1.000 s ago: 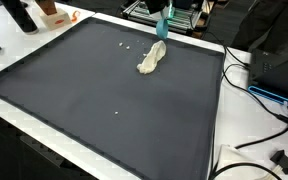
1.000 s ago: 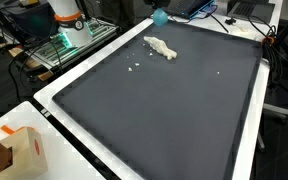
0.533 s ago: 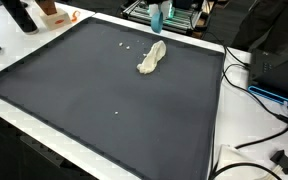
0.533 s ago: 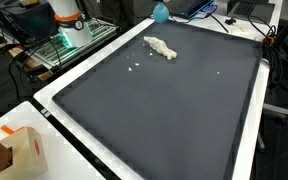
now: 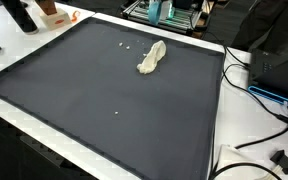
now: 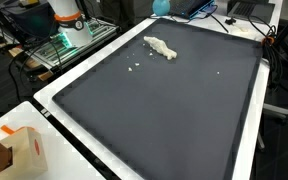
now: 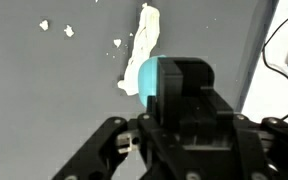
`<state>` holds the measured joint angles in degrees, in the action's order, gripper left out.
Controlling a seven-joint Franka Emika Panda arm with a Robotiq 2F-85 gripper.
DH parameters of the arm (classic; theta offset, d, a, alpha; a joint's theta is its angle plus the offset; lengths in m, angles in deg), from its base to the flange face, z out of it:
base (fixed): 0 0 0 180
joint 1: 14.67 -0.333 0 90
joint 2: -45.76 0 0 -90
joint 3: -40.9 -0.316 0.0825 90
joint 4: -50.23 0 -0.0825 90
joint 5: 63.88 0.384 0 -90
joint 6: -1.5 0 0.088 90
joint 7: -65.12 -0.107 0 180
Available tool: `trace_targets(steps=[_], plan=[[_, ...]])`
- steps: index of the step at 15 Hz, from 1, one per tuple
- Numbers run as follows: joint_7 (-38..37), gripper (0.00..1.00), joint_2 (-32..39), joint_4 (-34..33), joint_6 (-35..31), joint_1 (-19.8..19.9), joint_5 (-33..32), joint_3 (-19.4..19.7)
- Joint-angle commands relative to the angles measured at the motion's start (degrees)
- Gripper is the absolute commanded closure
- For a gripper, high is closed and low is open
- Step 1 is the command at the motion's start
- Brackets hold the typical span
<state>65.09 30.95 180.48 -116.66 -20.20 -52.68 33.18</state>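
Note:
My gripper (image 7: 172, 82) is shut on a light blue object (image 7: 141, 75) and holds it high above the far edge of the black mat (image 5: 114, 90). In both exterior views only the blue object shows, at the top edge of the picture (image 5: 155, 10) (image 6: 161, 5). Below it on the mat lies a cream-white crumpled piece (image 5: 152, 57), also seen in the exterior view (image 6: 161, 47) and the wrist view (image 7: 145, 45). A few white crumbs (image 7: 54, 28) lie beside it.
The mat lies on a white table (image 6: 54, 110). An orange-brown box (image 6: 19, 150) stands at one corner. Black cables (image 5: 254, 95) and a dark device lie past the mat's side. A black bottle (image 5: 19, 14) stands at the back corner. The robot base (image 6: 69, 22) is beside the table.
My gripper has lifted the blue object higher above the cream piece, toward the top edge of both exterior views. The cream piece and crumbs have not moved.

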Motion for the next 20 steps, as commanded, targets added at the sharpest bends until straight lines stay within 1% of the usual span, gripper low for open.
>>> trace_targets(steps=[1,4,8,9,10,17,18,20], plan=[[-3.49,0.75,-0.31,-2.5,3.59,-0.48,-4.11,-0.78],[-4.5,0.75,-0.16,-4.13,5.42,-0.65,-5.71,-1.34],[-3.86,0.75,0.03,-6.24,8.65,-1.09,-6.8,-1.62],[-3.0,0.75,0.09,-5.05,6.28,-1.18,-5.0,-1.0],[-2.99,0.5,0.1,-5.33,6.44,-1.25,-5.03,-1.02],[-2.98,0.5,0.36,-5.36,6.42,-1.26,-5.02,-0.94],[-2.57,0.75,0.96,-5.43,6.69,-1.08,-4.3,-0.47],[3.69,0.75,2.02,-4.59,5.67,-0.92,0.68,2.36]])
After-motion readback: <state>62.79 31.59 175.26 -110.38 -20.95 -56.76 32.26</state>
